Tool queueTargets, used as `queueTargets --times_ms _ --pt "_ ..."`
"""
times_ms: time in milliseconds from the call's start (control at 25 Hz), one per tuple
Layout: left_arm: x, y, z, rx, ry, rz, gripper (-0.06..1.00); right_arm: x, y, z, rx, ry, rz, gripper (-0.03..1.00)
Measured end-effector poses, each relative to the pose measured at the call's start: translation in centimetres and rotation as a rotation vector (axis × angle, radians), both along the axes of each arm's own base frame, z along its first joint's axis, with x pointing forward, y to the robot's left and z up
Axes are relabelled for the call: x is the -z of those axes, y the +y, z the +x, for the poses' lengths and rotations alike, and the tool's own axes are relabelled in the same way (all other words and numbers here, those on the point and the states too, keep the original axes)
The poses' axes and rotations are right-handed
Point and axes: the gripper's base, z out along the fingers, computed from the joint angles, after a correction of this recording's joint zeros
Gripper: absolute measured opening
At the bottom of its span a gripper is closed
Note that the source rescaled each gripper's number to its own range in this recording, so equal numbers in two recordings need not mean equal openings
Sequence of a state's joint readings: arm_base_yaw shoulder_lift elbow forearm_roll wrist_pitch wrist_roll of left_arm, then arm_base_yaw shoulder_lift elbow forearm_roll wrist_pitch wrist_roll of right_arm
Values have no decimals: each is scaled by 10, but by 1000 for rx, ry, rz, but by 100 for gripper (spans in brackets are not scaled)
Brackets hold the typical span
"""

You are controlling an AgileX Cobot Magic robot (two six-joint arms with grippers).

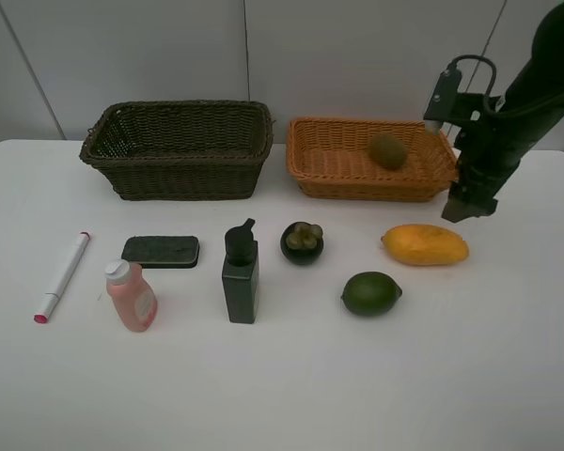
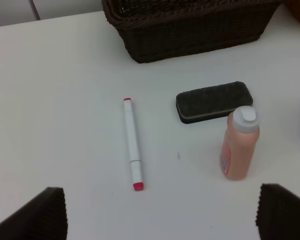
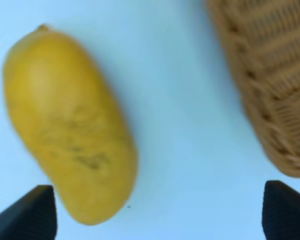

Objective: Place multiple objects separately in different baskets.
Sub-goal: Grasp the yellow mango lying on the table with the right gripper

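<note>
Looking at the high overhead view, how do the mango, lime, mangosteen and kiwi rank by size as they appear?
1. Mango
2. Lime
3. Mangosteen and kiwi look about alike; the kiwi lies farther back, so I won't rank them.

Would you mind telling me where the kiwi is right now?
In the exterior high view, the kiwi lies inside the orange basket at back right, beyond the mango.
</note>
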State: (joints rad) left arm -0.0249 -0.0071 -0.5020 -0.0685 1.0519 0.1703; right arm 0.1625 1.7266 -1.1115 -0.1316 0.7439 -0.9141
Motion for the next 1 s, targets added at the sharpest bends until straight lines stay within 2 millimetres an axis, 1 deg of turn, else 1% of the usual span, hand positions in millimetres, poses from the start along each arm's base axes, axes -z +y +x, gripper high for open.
queueTargets --times_ms 80,160,280,520,600,800,1000 --pt "0 0 0 0 0 0 100 8 2 -6 -49 25 -15 97" --pt "0 0 0 0 0 0 100 14 2 -7 -78 40 -24 97" --pt "0 0 0 0 0 0 100 25 3 -5 -88 70 -27 97" --pt "0 0 0 0 0 0 100 52 16 -3 -109 141 -20 97" --pt "0 0 0 0 0 0 100 60 17 -2 -108 156 -16 97" --pt "0 0 0 0 0 0 100 75 18 0 -110 184 -18 97" --pt "0 0 0 0 0 0 100 84 18 2 -110 190 -16 97"
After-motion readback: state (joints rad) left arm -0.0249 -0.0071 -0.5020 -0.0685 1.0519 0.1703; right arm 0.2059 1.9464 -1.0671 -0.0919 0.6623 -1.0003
